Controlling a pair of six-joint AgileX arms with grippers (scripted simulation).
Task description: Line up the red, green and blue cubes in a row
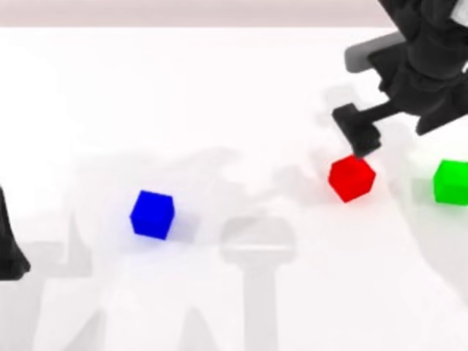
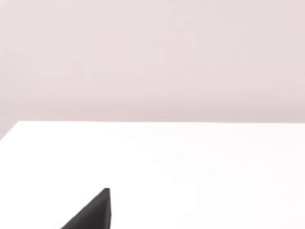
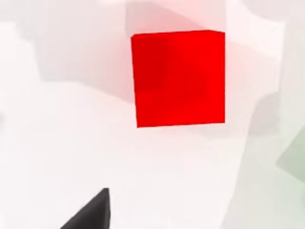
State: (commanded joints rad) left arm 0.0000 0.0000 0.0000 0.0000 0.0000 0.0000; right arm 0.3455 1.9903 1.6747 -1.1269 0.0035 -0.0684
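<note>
Three cubes rest on the white table [image 1: 234, 88]. The blue cube [image 1: 152, 213] is left of centre. Right of centre sits the red cube [image 1: 352, 177], and the green cube [image 1: 452, 181] is at the right edge, roughly level with the red one. My right gripper [image 1: 360, 139] hangs open just behind the red cube and holds nothing. Its wrist view shows the red cube [image 3: 178, 78] standing free ahead of one dark fingertip [image 3: 97, 212]. My left arm [image 1: 9, 248] is parked at the left edge, gripper open, and one fingertip [image 2: 97, 212] shows over bare table.
The right arm's dark body [image 1: 431, 66] fills the far right corner above the green cube. The table's far edge [image 1: 183, 26] runs along the top of the top view. A wide stretch of table separates the blue and red cubes.
</note>
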